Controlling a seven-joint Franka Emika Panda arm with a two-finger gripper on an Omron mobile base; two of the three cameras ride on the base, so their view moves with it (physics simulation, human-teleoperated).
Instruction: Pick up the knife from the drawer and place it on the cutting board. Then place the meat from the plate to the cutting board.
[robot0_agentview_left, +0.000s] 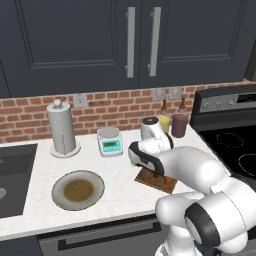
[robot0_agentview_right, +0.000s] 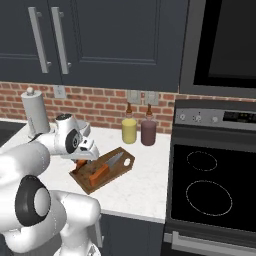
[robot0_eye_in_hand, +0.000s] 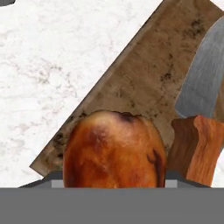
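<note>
Meat (robot0_eye_in_hand: 114, 148), glossy, rounded and reddish-brown, is sitting low on the grainy board (robot0_eye_in_hand: 148, 83), beside the knife (robot0_eye_in_hand: 197, 109) with its blocky orange handle. Gripper (robot0_agentview_right: 86, 161) is hovering there; its opening cannot be told. The left base view is showing the round plate (robot0_agentview_left: 78, 190).

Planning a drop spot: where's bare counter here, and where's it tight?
Free: white marble between the round beige plate and the dark wooden cutting board, and between board and black stove. Tight: the board, carrying the orange-handled knife, reddish-brown meat and pincer.
</note>
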